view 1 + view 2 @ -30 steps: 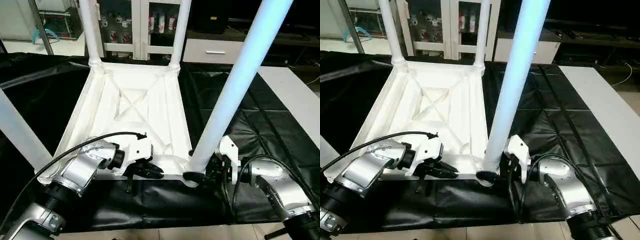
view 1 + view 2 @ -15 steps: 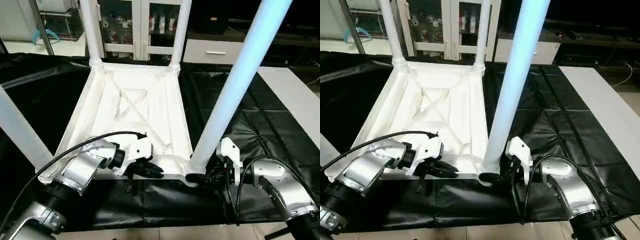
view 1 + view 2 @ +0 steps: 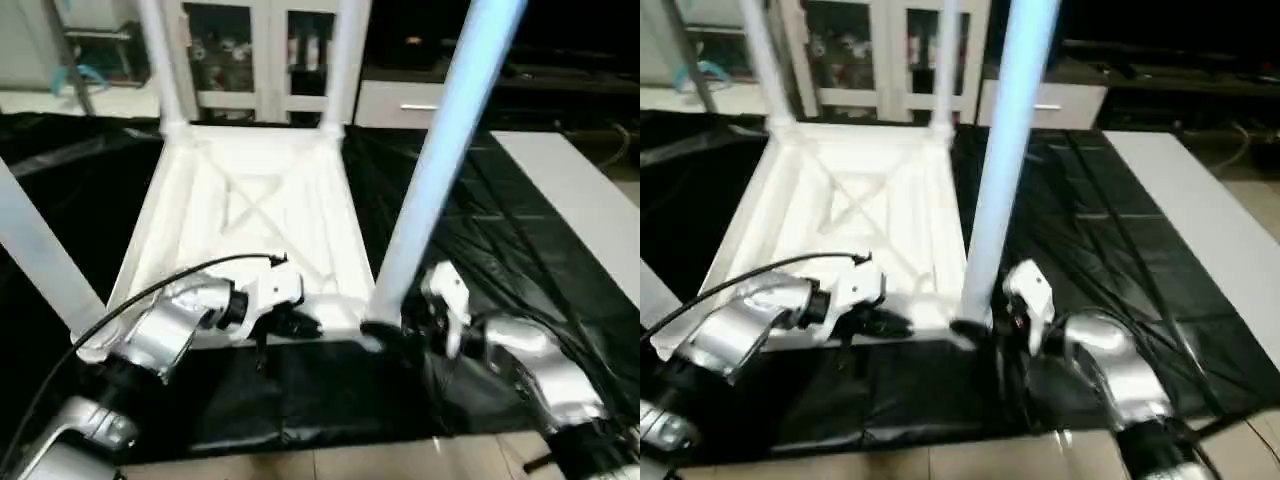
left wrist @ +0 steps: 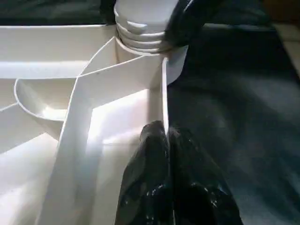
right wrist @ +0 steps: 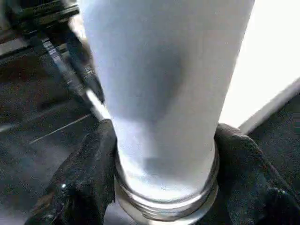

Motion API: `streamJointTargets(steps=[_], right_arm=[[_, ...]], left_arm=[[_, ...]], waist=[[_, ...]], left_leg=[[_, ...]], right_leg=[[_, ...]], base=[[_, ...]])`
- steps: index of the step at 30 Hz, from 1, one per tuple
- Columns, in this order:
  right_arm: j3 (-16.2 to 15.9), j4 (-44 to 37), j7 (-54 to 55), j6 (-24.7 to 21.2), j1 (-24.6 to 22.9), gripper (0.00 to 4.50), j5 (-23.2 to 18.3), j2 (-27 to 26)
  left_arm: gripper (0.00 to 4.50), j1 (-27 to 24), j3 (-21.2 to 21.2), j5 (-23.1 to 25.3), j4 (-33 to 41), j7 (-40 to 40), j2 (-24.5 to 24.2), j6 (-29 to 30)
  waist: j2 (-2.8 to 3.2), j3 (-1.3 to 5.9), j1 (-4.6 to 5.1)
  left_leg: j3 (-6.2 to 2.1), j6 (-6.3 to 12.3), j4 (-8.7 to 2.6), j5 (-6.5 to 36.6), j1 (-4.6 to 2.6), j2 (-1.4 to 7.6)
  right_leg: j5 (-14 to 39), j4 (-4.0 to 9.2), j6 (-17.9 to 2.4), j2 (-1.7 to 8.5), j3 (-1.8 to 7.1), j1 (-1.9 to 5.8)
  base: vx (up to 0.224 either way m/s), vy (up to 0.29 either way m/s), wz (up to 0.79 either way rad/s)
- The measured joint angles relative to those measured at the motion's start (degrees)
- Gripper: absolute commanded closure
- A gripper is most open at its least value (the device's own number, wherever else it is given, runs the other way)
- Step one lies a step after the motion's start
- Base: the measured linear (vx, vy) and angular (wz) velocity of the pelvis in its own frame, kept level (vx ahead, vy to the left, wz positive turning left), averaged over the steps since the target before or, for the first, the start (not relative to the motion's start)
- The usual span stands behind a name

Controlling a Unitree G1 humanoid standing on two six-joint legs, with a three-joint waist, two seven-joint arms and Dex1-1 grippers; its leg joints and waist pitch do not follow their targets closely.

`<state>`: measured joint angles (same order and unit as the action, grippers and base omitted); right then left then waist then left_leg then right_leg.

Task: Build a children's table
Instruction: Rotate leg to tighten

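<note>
At the upturned children's table (image 3: 250, 215) near edge, left end effector (image 4: 167, 140) pinches the rim, right end effector (image 5: 164, 154) clasps the leg (image 3: 425, 190) base (light, stiff, slippery plastic; grip low).

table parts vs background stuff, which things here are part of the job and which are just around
Job:
table top, upside down
near right leg, right end effector around its base
far legs
left end effector on the top's rim

Just around:
black sheet
cabinet

The table top (image 3: 255, 215) is showing plain white, its underside carrying an X-shaped rib pattern; the near leg (image 3: 440, 165) is looking white with a bluish tint; the cloth (image 3: 470, 230) beneath is gleaming glossy black; both forearms are shining silver.
</note>
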<state>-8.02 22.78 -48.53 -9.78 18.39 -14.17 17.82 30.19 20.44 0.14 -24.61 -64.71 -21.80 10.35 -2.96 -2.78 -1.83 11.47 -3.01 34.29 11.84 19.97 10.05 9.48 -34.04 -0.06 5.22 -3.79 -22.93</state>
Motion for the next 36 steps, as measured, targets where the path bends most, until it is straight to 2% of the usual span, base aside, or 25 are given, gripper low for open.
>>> streamJointTargets(steps=[3,6,7,11,18,22,24,27,28,31,33,36], right_arm=[[2.5,4.31,11.71,-1.1,3.65,1.83,1.73,-5.04],[4.34,7.27,20.35,-1.39,6.07,1.83,2.98,-8.9],[4.67,8.13,22.77,-1.47,6.76,1.83,3.33,-9.78],[10.83,18.06,39.98,-0.65,14.43,1.83,3.38,-16.54],[11.62,20.9,44.07,3.39,15.41,1.83,4.68,-17.63],[11.5,21.34,41.98,5.4,14.99,1.83,5.42,-17.2],[11.11,20.95,39.25,6.27,14.33,1.28,5.78,-16.4],[7.87,16.26,31.93,6.35,10.85,1.07,5.83,-13.45],[7.3,14.72,29.89,5.95,9.97,0.78,5.76,-12.07],[4.08,6.54,17.64,3.12,6.35,0.7,3.92,-5.65],[2.23,2.36,10.64,2.48,5.29,0.36,3.21,-1.75],[-0.25,-2.1,2.21,1.87,2.71,0.28,2.55,2.55]], left_arm=[[4.5,2.23,-0.6,1.93,-2.94,6.69,3.44,2.17],[4.5,3.81,-1.52,2.36,-6.13,11.99,7.25,3.53],[4.5,4.43,-1.7,2.45,-7.12,13.45,8.05,3.89],[4.5,10.18,-3.34,4.37,-17.09,24.91,15.39,3.99],[4.5,11.12,-3.18,5.25,-19.09,27.57,17.12,2.65],[4.5,11.11,-2.95,5.63,-19.29,26.66,16.58,1.07],[4.5,11.06,-2.51,5.9,-18.89,24.99,15.57,0.2],[4.5,9.51,-1.57,5.78,-15.94,20.47,12.95,-0.94],[4.5,8.63,-1.56,5.68,-14.41,19.15,11.68,-1.23],[4.5,5.32,-0.83,4.11,-8.27,12.33,6.97,-2.04],[4.5,3.71,-0.35,2.88,-5.5,7.64,4.31,-3.01],[4.5,1.68,0.71,1.65,-2.04,1.41,1.14,-4.8]], waist=[[0.03,-0.02,1.14],[0.02,-0.02,1.75],[0.05,-0.03,1.79],[0.05,-0.03,1.76],[0.06,0.01,1.47],[0.2,0.01,1.42],[0.28,-0.02,1.41],[0.35,-0.06,1.37],[0.37,-0.07,1.39],[0.38,-0.07,1.16],[0.37,-0.07,0.64],[0.33,-0.06,-0.95]], left_leg=[[-0.23,-0.01,0.12,0.0,0.1,-0.02],[-0.31,-0.01,0.12,0.0,0.15,-0.06],[-0.31,0.0,0.11,0.0,0.17,-0.08],[-0.26,0.0,0.14,0.0,0.27,-0.17],[-0.15,0.01,0.1,-0.01,0.27,-0.19],[-0.15,0.01,-0.02,-0.01,0.27,-0.18],[-0.15,0.01,-0.12,-0.01,0.27,-0.17],[-0.15,0.01,-0.26,-0.01,0.27,-0.13],[-0.15,0.01,-0.27,-0.01,0.29,-0.11],[-0.15,0.0,-0.47,0.0,0.28,-0.02],[-0.11,0.0,-0.69,0.0,0.27,-0.01],[-0.06,0.09,-0.78,0.06,0.25,0.01]], right_leg=[[0.01,0.27,0.02,0.01,-0.2,-0.11],[0.01,0.6,0.02,0.0,-0.26,-0.09],[0.01,0.7,0.02,0.0,-0.24,-0.1],[0.01,1.01,0.02,0.04,-0.19,-0.11],[-0.1,0.96,-0.13,0.07,-0.08,-0.07],[-0.23,0.93,-0.16,0.06,-0.11,-0.11],[-0.27,0.92,-0.14,0.06,-0.14,-0.15],[-0.44,0.87,-0.17,0.04,-0.17,-0.21],[-0.57,0.85,-0.18,0.03,-0.2,-0.24],[-0.73,0.84,-0.18,-0.05,-0.23,-0.28],[-0.56,0.84,-0.16,-0.07,-0.25,-0.36],[-0.35,0.83,-0.22,-0.07,-0.28,-0.37]], base=[[-0.054,0.008,-0.09],[0.0,0.0,0.0],[0.0,0.0,0.0],[0.0,0.0,0.0],[0.0,0.0,0.0],[0.0,0.0,0.0],[0.0,0.0,0.0],[0.0,0.0,0.0],[0.0,0.0,0.0],[0.02,-0.004,0.0],[0.055,-0.011,0.0],[0.0,0.0,0.0]])
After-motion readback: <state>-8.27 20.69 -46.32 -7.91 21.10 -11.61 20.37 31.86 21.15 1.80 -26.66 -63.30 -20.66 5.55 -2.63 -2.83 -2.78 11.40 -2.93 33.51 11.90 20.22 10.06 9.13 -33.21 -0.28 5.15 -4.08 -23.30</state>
